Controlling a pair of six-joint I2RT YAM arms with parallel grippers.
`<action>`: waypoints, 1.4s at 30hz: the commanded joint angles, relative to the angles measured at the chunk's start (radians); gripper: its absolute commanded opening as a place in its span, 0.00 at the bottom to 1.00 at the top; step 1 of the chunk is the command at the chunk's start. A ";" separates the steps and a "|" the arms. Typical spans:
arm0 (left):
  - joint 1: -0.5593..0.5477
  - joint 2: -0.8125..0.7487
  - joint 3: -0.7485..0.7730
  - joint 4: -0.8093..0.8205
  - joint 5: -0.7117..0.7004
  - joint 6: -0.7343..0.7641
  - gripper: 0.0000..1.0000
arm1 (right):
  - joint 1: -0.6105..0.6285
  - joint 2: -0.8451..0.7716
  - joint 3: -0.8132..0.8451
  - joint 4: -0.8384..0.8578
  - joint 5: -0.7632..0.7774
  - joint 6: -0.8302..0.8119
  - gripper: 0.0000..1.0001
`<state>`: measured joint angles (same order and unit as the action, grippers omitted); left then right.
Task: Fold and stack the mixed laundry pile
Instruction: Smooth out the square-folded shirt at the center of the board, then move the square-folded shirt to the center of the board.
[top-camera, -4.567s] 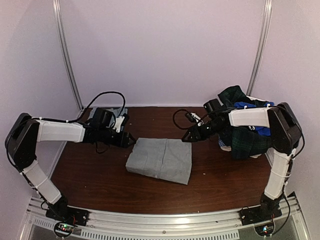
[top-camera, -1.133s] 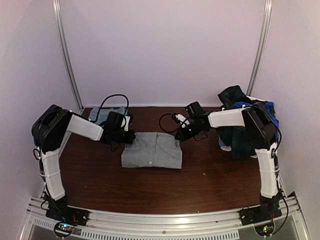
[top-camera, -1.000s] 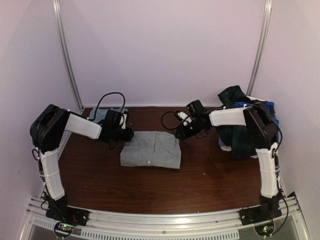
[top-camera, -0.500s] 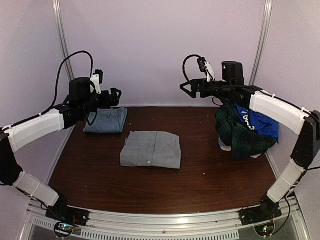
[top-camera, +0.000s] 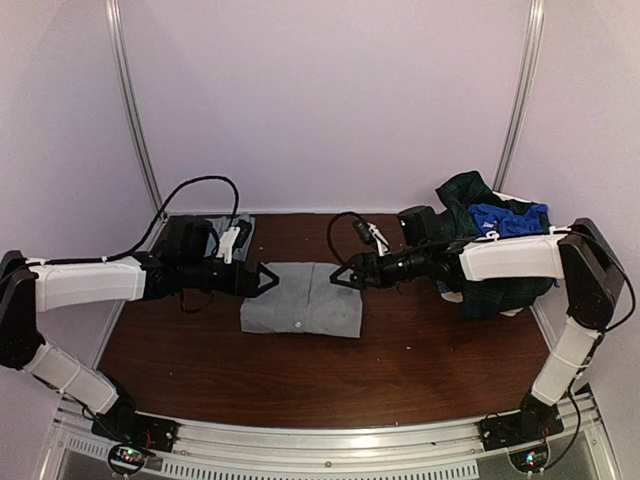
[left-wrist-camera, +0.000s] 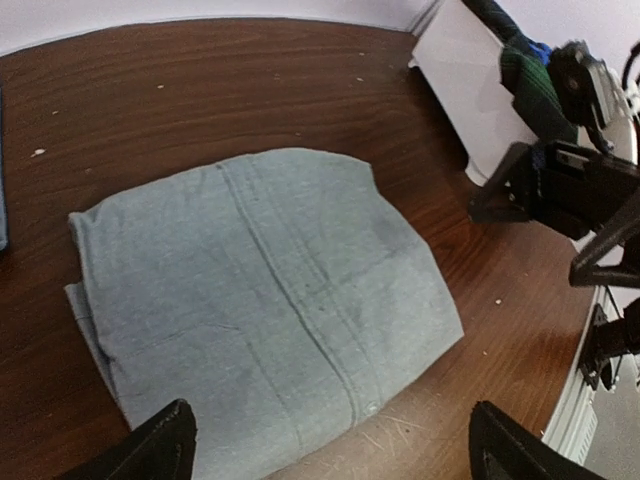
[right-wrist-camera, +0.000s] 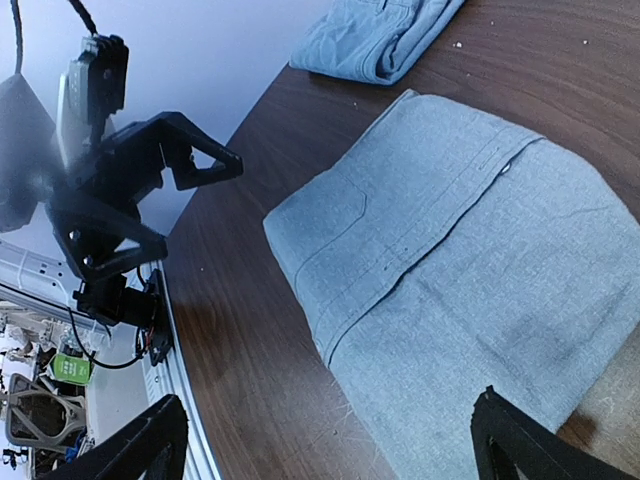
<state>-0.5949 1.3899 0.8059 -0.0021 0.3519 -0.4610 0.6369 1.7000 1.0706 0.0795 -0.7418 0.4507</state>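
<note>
At table's right edge, mixed laundry pile (top-camera: 490, 255): rumpled plaid, blue

Both arms have swung down from high at the back. The left gripper (top-camera: 268, 279) and right gripper (top-camera: 340, 278) now hover low on either side of the folded grey shirt (top-camera: 300, 302), facing each other, jaws spread wide, no longer closed at its far corners.
</note>
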 joint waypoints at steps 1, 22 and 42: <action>0.080 0.031 -0.033 0.055 -0.084 -0.101 0.95 | 0.031 0.095 0.050 0.027 0.011 -0.029 0.98; 0.221 0.093 -0.183 0.272 0.006 -0.180 0.51 | 0.018 0.344 0.151 -0.496 0.343 -0.404 0.55; 0.160 0.303 -0.141 0.474 0.076 -0.289 0.25 | 0.150 0.451 0.777 -0.720 0.614 -0.349 0.51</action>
<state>-0.4030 1.6516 0.6182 0.3771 0.3962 -0.7219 0.7532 2.0197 1.7565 -0.5541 -0.2348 0.0467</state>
